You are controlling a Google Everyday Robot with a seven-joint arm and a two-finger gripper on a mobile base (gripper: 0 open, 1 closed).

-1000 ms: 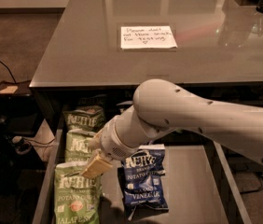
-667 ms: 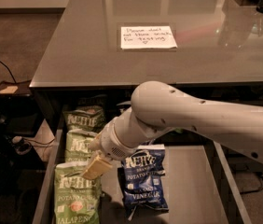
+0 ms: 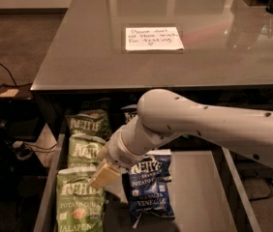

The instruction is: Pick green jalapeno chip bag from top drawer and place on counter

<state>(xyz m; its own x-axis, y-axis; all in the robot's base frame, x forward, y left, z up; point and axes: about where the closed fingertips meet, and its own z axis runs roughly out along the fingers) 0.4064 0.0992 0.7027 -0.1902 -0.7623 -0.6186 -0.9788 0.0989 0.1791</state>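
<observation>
Gripper (image 3: 103, 174) hangs low over top drawer (image 3: 197, 192), left half. Its tan tip sits over the upper-rt corner of the green jalapeno chip bag (image 3: 77, 204) (touching or not, open or closed, gripping anything: can't tell). Bag lies flat at drawer's front-left, w/ blue vinegar bag (image 3: 151, 192) just beside it. Table (image 3: 78, 57) beyond carries a white note (image 3: 153, 38).

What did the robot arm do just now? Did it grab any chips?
The arm moved slightly down; the tool is still by the top of the green jalapeno chip bag. Nothing grabbed or dropped. The blue vinegar bag, top drawer and note stayed put.
</observation>
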